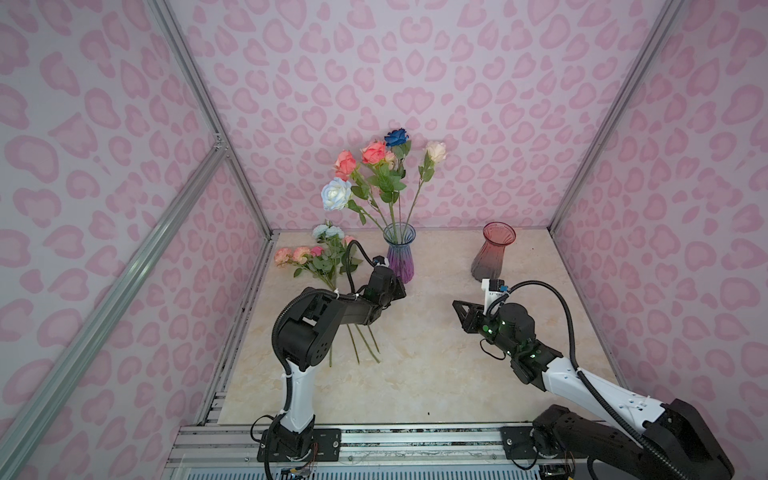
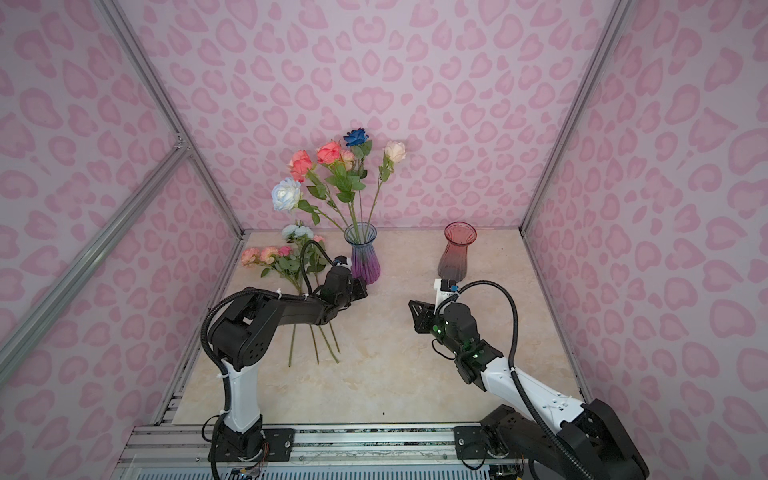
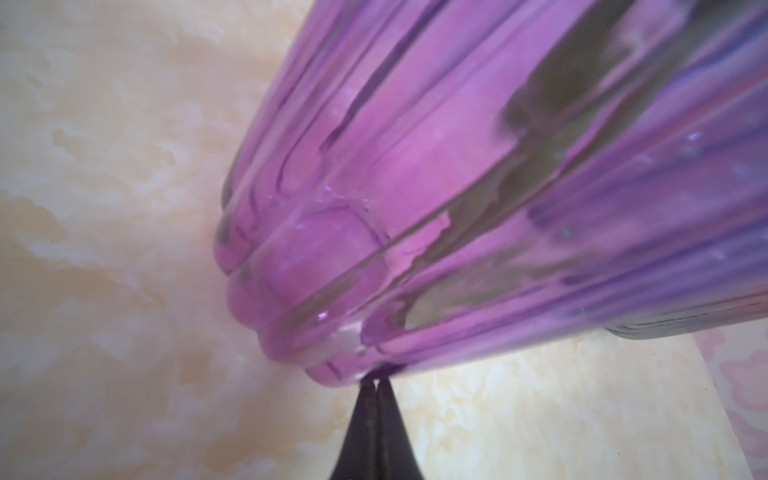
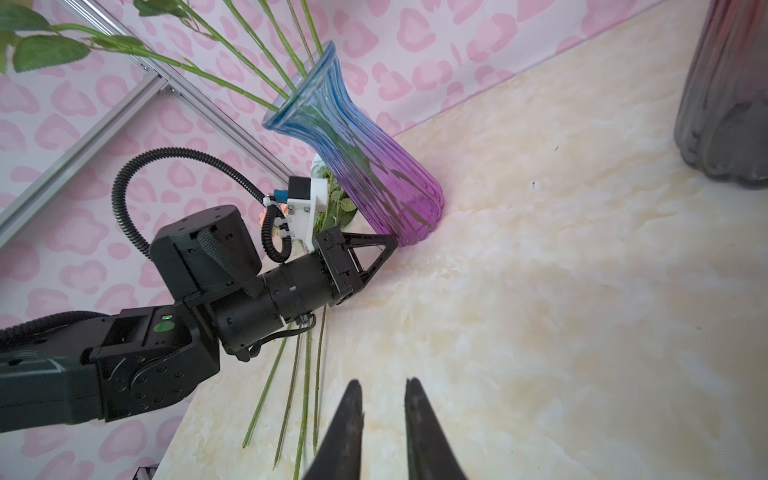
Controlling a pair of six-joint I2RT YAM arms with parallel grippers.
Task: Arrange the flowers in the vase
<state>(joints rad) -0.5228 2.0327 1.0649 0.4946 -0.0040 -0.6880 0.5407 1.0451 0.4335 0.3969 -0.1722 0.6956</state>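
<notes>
The blue-purple vase (image 1: 400, 253) is ribbed, glossy, translucent glass, and so is the red vase (image 1: 494, 253) at 1 o'clock. The surface (image 1: 415, 374) looks smooth, marble-patterned and faintly shiny. The fingers (image 4: 349, 424) are matt black, and the frame rail (image 1: 124, 284) is brushed metal.

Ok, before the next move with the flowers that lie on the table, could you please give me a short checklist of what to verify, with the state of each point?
1. Clearance, left claw to purple vase: not ok; claw shut, tips against the vase's foot.
2. State of right claw: ok; jaws slightly apart, empty.
3. Is purple vase upright: ok in both top views.
4. Access to lying flowers: not ok; left arm crosses above their stems.
5. Room in the vase's neck: cannot tell.
6. Position of red vase: ok; stands apart, no flowers in it.
</notes>
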